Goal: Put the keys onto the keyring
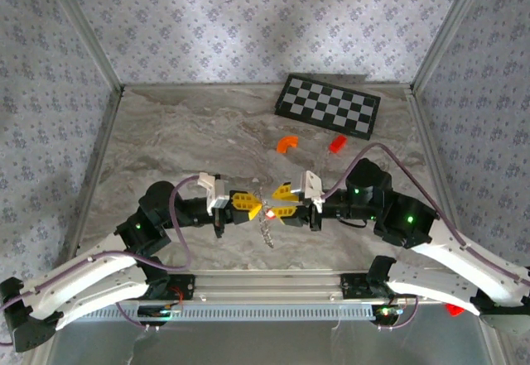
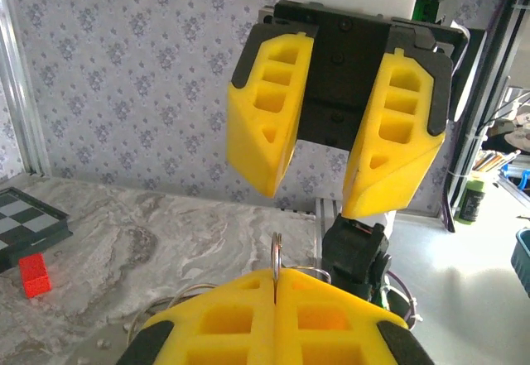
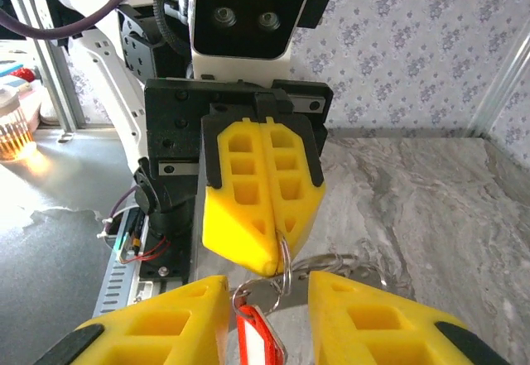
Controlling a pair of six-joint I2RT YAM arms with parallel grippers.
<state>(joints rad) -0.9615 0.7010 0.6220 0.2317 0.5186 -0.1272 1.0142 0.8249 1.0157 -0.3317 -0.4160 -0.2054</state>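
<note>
Reaching in low over the table [image 1: 166,141], our two arms meet nose to nose, forearms near level. We see the left gripper [image 3: 265,253] clamped fully closed on the keyring [image 3: 284,267], which is pinched at its fingertips and trails below them. The right gripper [image 3: 267,290] stands partly open. The red keys [image 3: 258,336] hang between its fingers [image 3: 166,324], with a gap on each side.

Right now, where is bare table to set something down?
Bare: back left of the table, left wall to orange arc. Crowded: back right around checkered board and red brick; centre front, where left gripper and right gripper meet at the keyring.
</note>
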